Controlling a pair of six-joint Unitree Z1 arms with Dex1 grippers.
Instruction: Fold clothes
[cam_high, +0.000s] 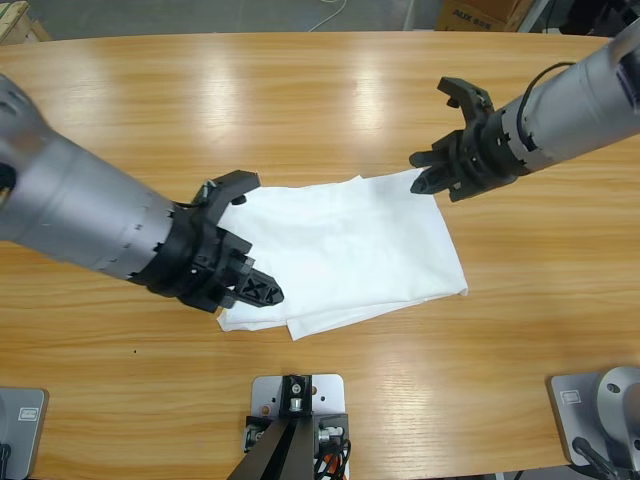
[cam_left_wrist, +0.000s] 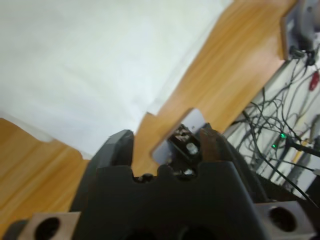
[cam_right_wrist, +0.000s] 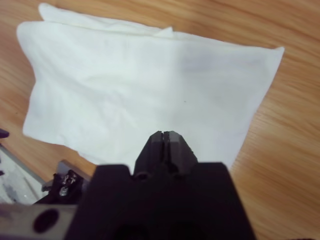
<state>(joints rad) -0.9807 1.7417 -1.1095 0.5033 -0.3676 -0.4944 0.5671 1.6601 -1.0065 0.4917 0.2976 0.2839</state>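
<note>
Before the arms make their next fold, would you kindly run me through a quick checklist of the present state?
1. Shirt lies folded on the table: ok.
2. Layers line up: not ok, a lower layer sticks out along the near edge.
3. Left gripper, jaws open, holds no cloth: ok.
4. Right gripper shut, over the shirt; gripping cloth: no.
5. Arms apart, one on each side of the shirt: ok.

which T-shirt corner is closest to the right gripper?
The far right corner of the T-shirt: the right gripper is right at it. The other corners lie nearer the table's front edge or the left gripper.
</note>
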